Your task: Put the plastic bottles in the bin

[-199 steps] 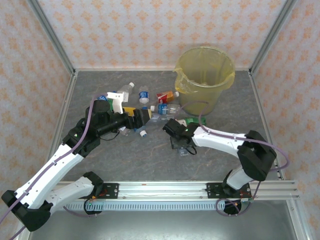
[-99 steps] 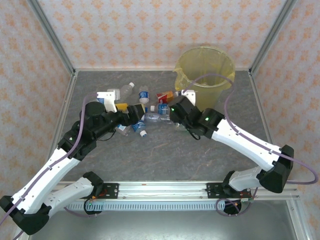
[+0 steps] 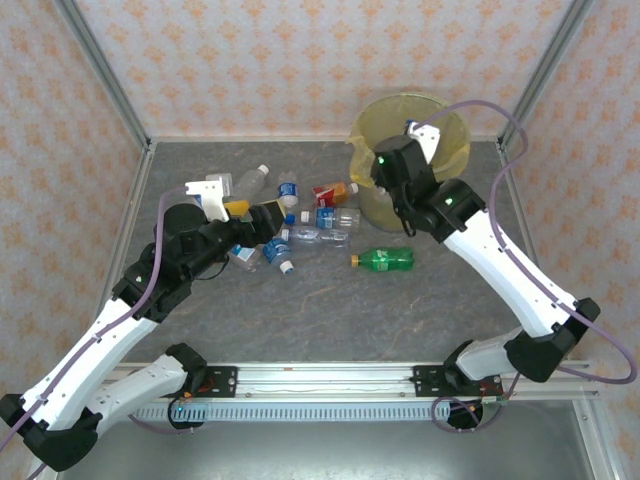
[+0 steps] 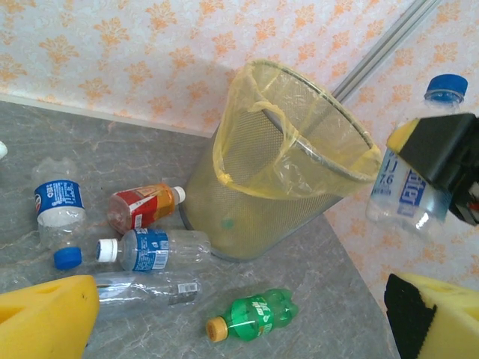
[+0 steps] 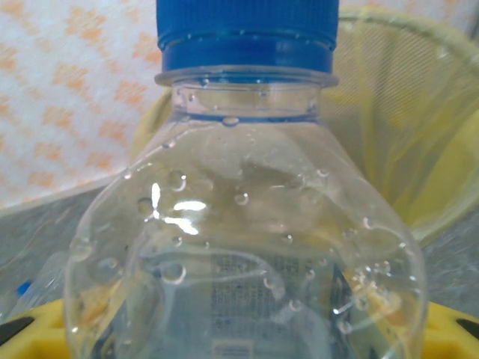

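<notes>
Right hand (image 5: pixel 239 333): I am clamping a blue-capped bottle (image 5: pixel 247 224) high beside the bin (image 5: pixel 397 112) ahead, readying a drop inside.

Top camera: fixed high above and behind the arm bases, tilted down and forward. It sees the whole table (image 3: pixel 330 305) up to the back wall (image 3: pixel 300 60) from far off.
Left wrist camera: high over the table, facing right toward the bin (image 4: pixel 254 202), at middle range, with its own yellow fingers (image 4: pixel 45 318) at the bottom corners.
Right wrist camera: pressed close against a clear bottle (image 5: pixel 243 239), looking level past it to the bin rim and wall.
Shared, top and left wrist: bin, green bottle (image 3: pixel 385 260), nearby bottles.
Shared, both wrists: clear bottle, bin.
</notes>
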